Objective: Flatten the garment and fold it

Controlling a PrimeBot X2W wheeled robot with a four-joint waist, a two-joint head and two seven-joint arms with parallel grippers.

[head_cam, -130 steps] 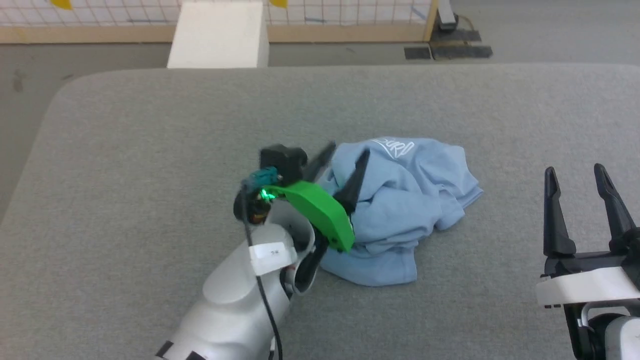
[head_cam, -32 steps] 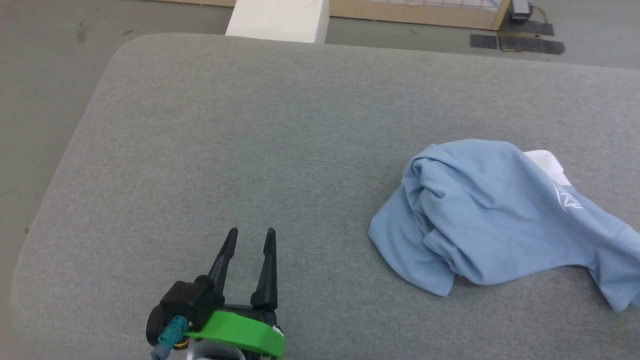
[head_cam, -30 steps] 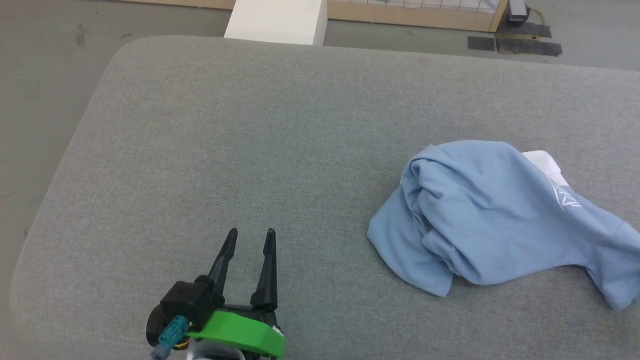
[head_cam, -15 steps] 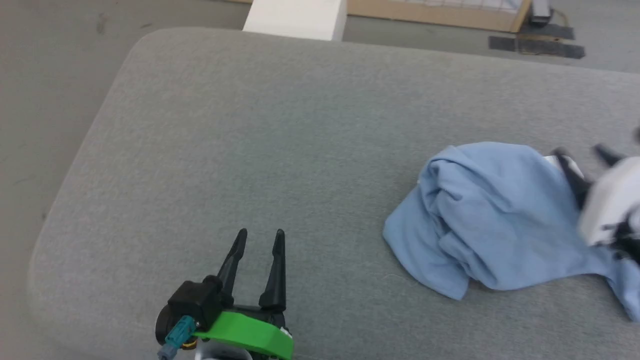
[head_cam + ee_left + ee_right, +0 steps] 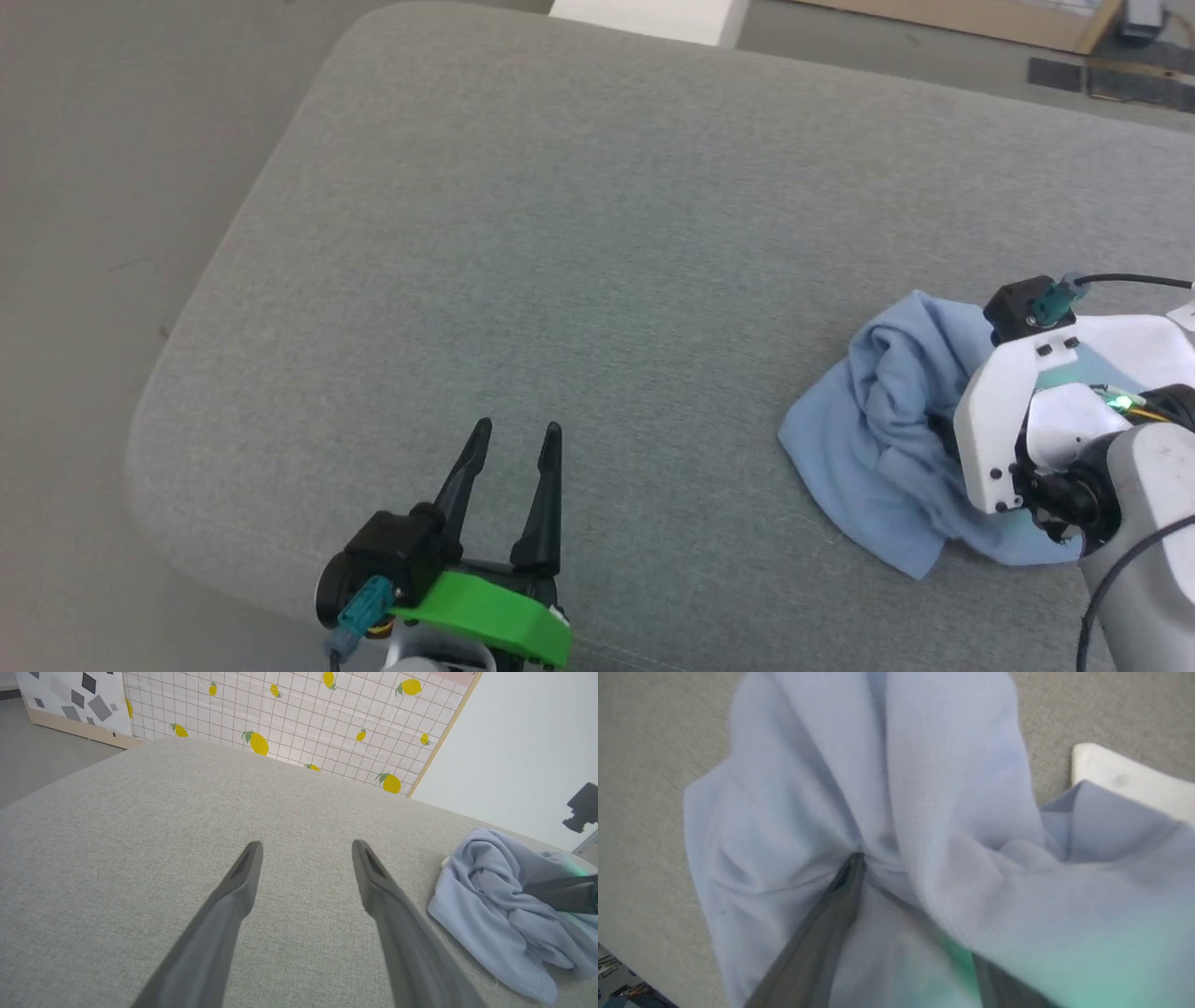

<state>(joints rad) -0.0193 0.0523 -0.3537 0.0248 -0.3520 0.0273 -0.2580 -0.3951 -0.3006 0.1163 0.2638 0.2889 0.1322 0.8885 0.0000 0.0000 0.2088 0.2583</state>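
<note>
**Item: garment** [image 5: 868, 439]. Light blue, crumpled in a heap at the right side of the grey tabletop [image 5: 579, 233]. It is unflattened, and a white edge (the collar, by the look of it) [image 5: 1120, 779] pokes out from under one fold.

**Item: right end effector** [image 5: 945, 437]. Change noted: a second ago this arm was still above the heap's right edge. Now this arm has come further in over the heap and pushed its fingers down into the cloth. The wrist view shows one dark finger [image 5: 831, 905] buried in a crease. The other lies under a draped fold, with a ridge of fabric between the two. The fingers stand apart, but I cannot tell whether they have begun to pinch that ridge.

**Item: left end effector** [image 5: 518, 427]. Shifted and lower, but still open. Fingers spread and nothing between them, hanging over bare tabletop well apart from the garment.

**Item: head view.** It has swung since then, so the heap's shift across it is partly the camera's doing.

**Assessment.** Flattening is only starting. The grab sits mid-heap rather than at a hem or shoulder, so a lift is likely to raise a bundle, not open the shirt. Folding is still far off.
</note>
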